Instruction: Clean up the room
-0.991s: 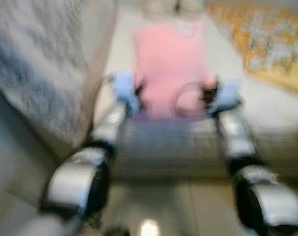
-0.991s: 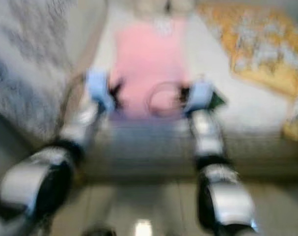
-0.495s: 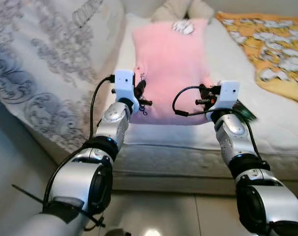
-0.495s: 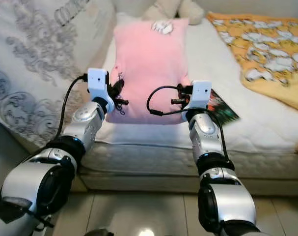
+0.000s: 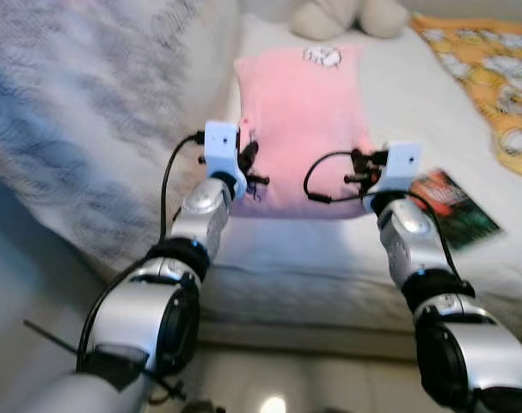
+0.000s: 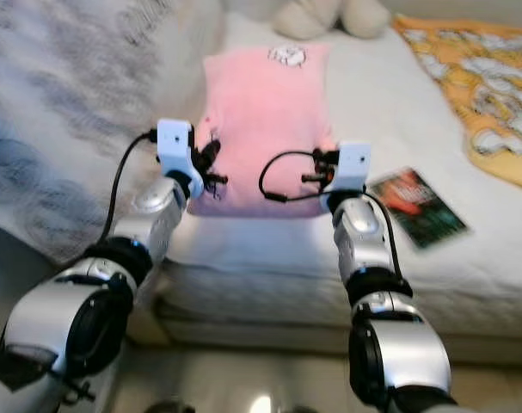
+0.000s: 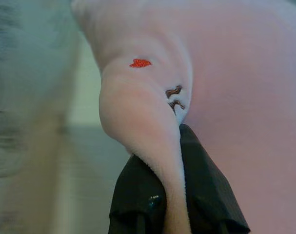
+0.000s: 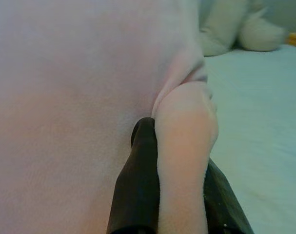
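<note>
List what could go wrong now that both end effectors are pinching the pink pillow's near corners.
1. Each end effector, left and right, grips only a thin fold of the pink pillow, so a corner could slip free when lifted.
2. The book lies close beside the pillow's right corner; dragging the pillow sideways may push it along the mattress.

I can't read any text from here: the print on the pink pillow [image 6: 265, 120] and the cover of the book [image 6: 417, 206] near the bed's front edge are too blurred.
</note>
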Controlling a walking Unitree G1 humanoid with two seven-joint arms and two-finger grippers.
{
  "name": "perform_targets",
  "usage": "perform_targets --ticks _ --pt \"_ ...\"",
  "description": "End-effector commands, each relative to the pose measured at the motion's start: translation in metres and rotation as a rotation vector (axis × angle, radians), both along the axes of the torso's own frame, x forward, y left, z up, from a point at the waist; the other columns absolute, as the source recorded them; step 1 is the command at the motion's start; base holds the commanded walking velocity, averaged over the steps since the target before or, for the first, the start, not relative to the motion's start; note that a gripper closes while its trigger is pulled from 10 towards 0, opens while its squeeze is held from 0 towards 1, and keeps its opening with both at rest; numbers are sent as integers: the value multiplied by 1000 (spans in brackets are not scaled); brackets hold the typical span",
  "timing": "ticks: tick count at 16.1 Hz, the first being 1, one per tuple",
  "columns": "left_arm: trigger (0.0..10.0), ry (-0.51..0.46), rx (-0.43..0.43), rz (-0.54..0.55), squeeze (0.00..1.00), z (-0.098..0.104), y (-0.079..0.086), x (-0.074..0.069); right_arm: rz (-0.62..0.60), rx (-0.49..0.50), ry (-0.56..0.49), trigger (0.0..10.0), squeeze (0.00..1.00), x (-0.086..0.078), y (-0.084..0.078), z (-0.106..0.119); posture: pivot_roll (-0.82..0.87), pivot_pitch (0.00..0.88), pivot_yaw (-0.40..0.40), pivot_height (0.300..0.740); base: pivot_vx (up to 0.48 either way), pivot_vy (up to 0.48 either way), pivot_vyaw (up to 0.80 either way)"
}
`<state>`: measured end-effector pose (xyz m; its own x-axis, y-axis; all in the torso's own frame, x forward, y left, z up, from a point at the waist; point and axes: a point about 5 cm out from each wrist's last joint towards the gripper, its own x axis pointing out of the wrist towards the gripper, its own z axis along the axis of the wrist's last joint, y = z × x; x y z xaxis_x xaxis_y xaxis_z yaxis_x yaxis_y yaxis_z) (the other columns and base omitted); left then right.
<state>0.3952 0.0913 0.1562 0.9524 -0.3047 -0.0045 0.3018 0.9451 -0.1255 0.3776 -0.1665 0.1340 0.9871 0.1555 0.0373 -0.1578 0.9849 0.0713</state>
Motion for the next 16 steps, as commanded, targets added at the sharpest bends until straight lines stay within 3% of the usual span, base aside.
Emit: perform_targets --ticks 1,8,16 --pt "10000 -32 7 53 0 9 16 4 1 -3 -40 10000 0 4 2 11 -48 0 17 740 398 266 0" --pt "10000 -26 58 -3 0 9 1 4 -8 1 -28 10000 0 5 0 11 -43 0 14 740 445 39 0" --pt "10000 -13 169 58 0 11 -4 6 -29 19 3 10000 0 7 -3 8 -29 0 5 740 0 0 0"
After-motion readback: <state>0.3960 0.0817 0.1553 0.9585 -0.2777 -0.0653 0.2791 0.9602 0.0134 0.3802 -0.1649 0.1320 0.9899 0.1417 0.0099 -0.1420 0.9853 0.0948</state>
